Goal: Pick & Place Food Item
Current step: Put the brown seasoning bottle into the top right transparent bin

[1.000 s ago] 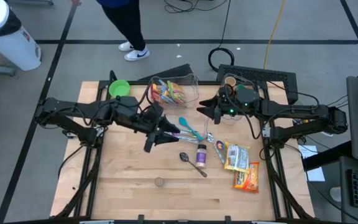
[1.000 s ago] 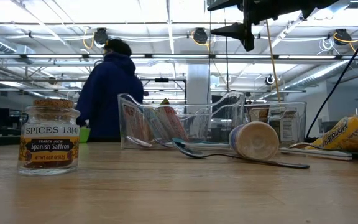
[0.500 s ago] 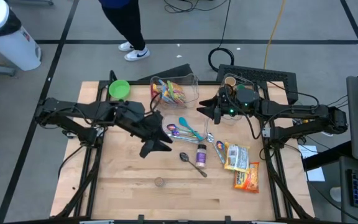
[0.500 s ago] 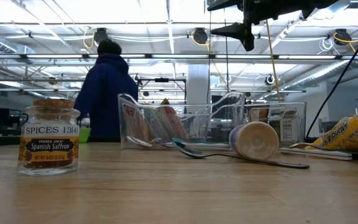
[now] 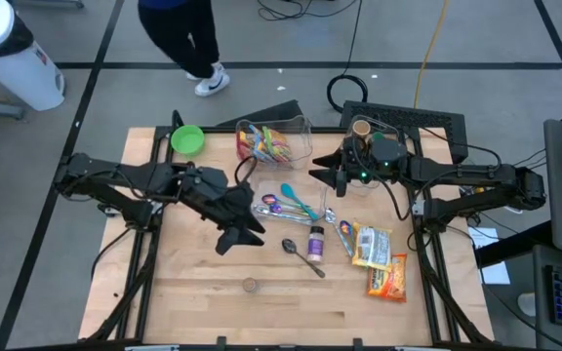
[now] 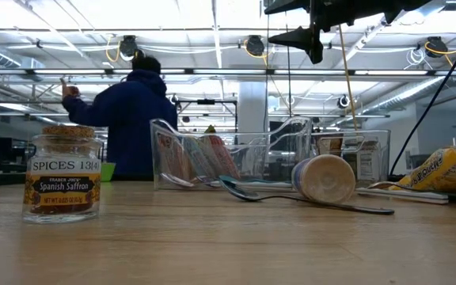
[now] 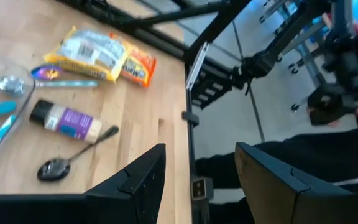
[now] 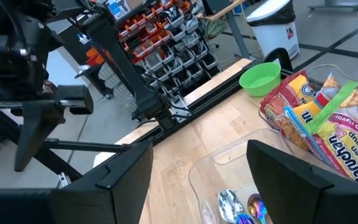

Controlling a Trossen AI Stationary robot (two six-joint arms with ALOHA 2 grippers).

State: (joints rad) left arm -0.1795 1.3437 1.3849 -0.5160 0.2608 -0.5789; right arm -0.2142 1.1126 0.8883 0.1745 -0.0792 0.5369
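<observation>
Left gripper: the left gripper (image 5: 230,234) is hanging over the wooden table (image 5: 193,292), its two dark fingers (image 7: 135,180) standing apart with nothing between them.
Right gripper: the right gripper (image 5: 322,174) is hovering across the table from the left one, fingers (image 8: 123,180) spread and gripping nothing.
Food packets: two snack packets, a pale one (image 5: 371,245) and an orange one (image 5: 386,277), are lying flat side by side on the wood, well beyond the left gripper's tips and nearer the right arm's side; the left wrist view is showing them touching each other (image 7: 98,53).
Spice bottle: a small bottle with a purple label (image 5: 316,242) is lying on its side between the left gripper and the packets, apart from both.
Metal spoon: a spoon (image 5: 301,255) is resting on the table just beside the bottle, closer to the left gripper than the packets are.
Clear bin: a clear plastic bin (image 5: 301,136) is holding ramen packets (image 5: 263,144), near the right gripper and just behind the left one.
Coloured spoons: teal and purple spoons (image 5: 291,201) are lying between the two grippers.
Green bowl: a green bowl (image 5: 186,139) is sitting at the table's far edge, well behind the left gripper.
Saffron jar: a jar labelled Spanish Saffron (image 6: 62,174) is standing upright, well apart from both grippers.
Person: a person in dark blue (image 6: 129,119) is standing beyond the table, one arm raised.
</observation>
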